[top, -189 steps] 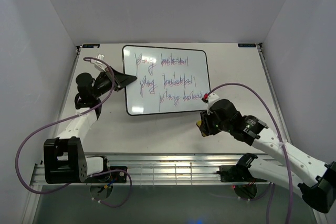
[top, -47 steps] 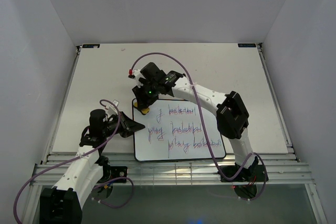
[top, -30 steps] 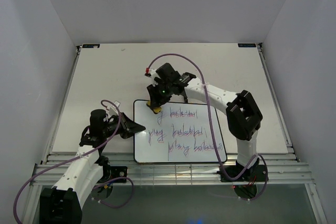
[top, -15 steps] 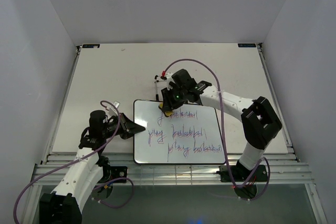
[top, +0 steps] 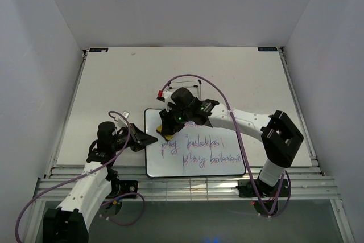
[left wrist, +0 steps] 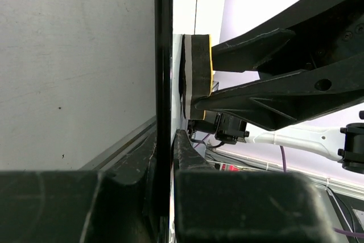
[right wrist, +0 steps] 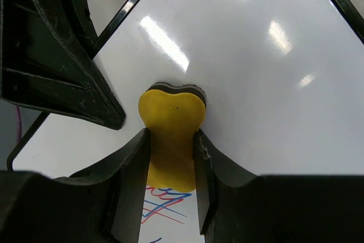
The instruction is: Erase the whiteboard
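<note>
mid-wipe: my right gripper [right wrist: 169, 140] clamps the yellow eraser [right wrist: 170, 115] flat on the whiteboard [right wrist: 273, 83], top left; left gripper [left wrist: 165, 157] pinches its edge. next, sweep down over the writing [top: 196, 142].

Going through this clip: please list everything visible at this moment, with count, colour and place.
whiteboard: one, glossy white with a thin black frame, held up off the table near the front edge
handwriting: two full lines visible, purple-blue, on the board's lower half, and part of a third above them
eraser: one, yellow top over a dark base, pressed on the board near its upper left corner
wire stand: one, black, on the table just behind the board
table: one, off-white, between white walls
cables: two, purple, one along each arm
left fingers: black, shut on the whiteboard's left edge
right fingers: black, shut on the eraser
</note>
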